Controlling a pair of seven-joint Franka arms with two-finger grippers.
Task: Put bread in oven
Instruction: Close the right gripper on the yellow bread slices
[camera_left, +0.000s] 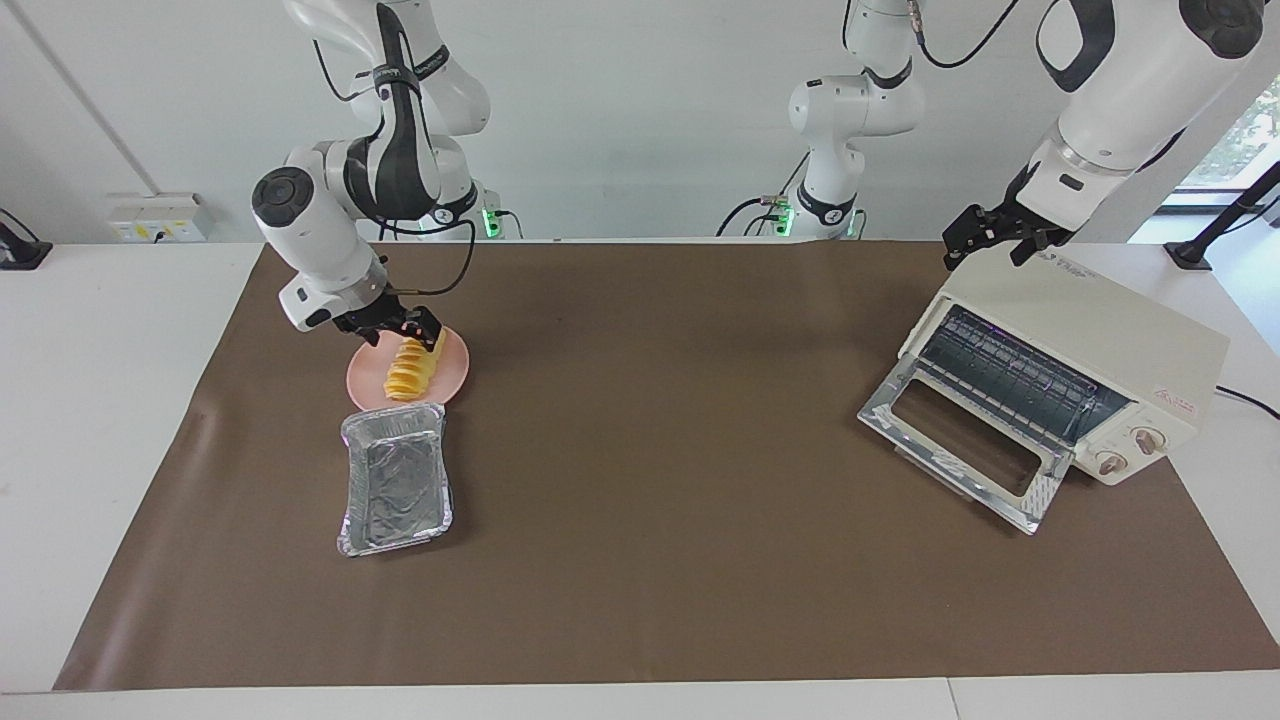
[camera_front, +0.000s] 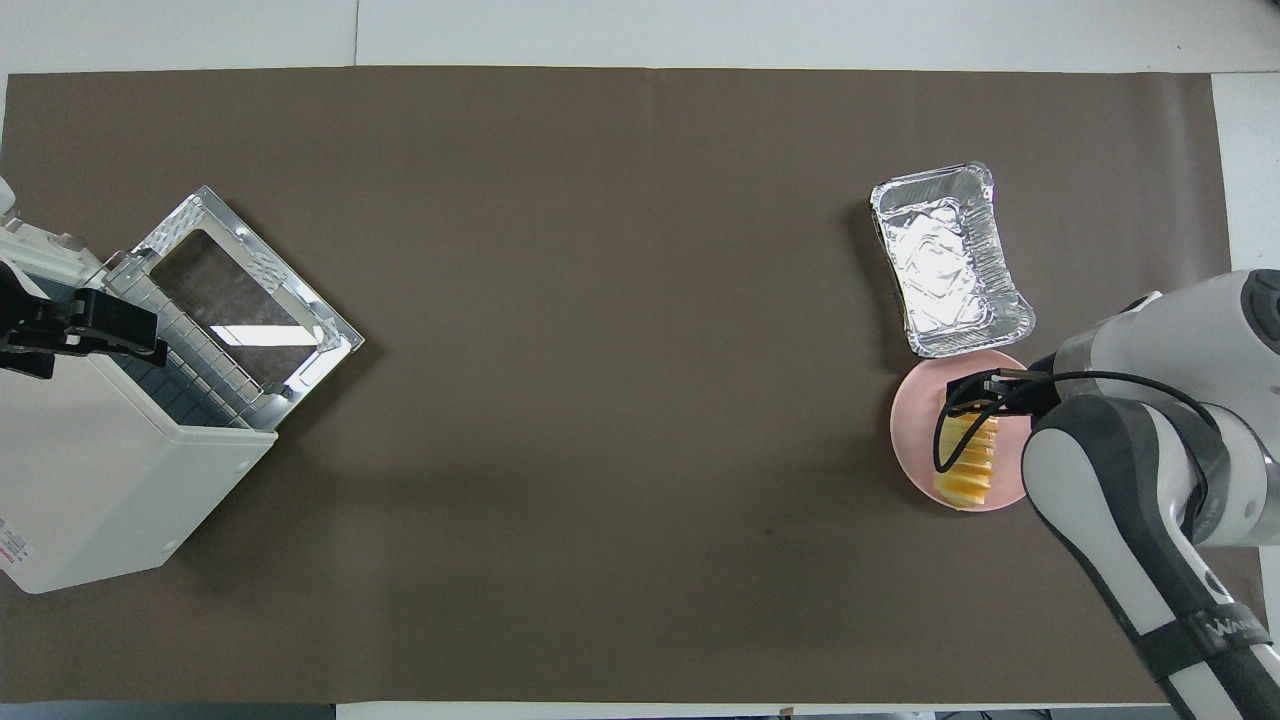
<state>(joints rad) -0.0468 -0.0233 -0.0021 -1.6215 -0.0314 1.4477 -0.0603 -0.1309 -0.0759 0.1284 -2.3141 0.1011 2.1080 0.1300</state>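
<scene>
Over the bread (camera_left: 414, 364) on its plate (camera_left: 372, 376), my right gripper (camera_left: 402, 329) hangs spread; my left gripper (camera_left: 993, 238) waits spread above the oven (camera_left: 1105, 340).

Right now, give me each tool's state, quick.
Right tool: open, down at the bread, not gripping it.
Left tool: open, empty, over the oven.

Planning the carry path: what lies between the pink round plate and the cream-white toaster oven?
Nothing: only bare brown mat separates the pink plate from the oven, clearest overhead.
</scene>
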